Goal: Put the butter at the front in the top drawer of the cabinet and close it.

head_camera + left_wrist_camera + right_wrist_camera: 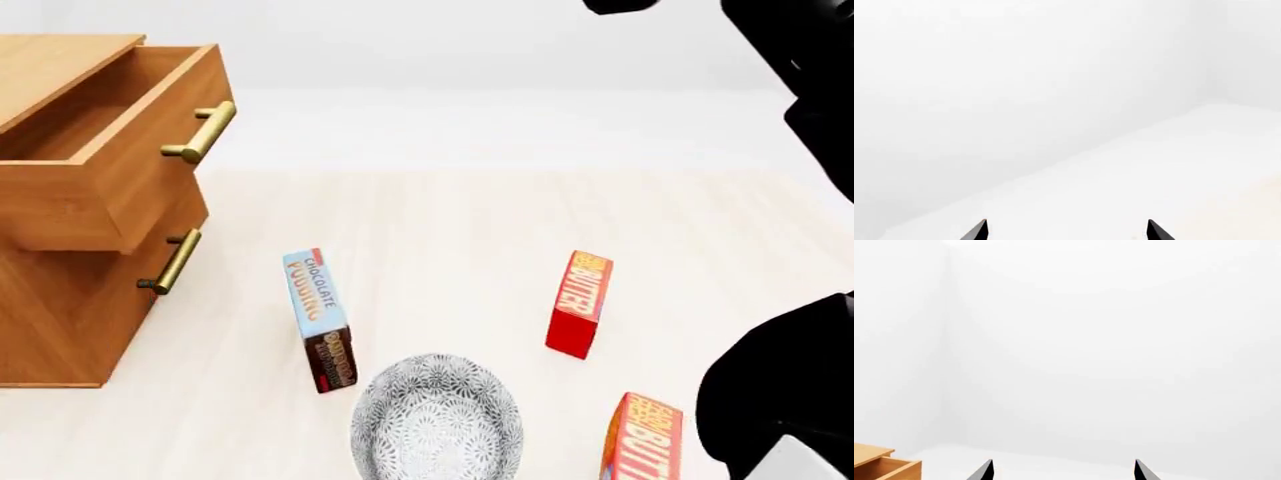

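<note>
The small red butter carton with the yellow-orange lettered face [579, 303] is lying flat on the pale floor right of centre, while its twin, the second red butter carton [645, 440], is sitting nearer at the bottom edge. To the left, the orange-brown wooden cabinet [67, 310] is showing its top drawer [120, 150] pulled open, brass bar handle [200, 132] facing right — a leaning blue-and-brown chocolate pudding box [318, 315] and a patterned grey bowl [435, 420] are lying between cabinet and butter. The left gripper [1066, 231] and right gripper [1062, 471] are both showing spread, empty fingertips — each facing white walls.
</note>
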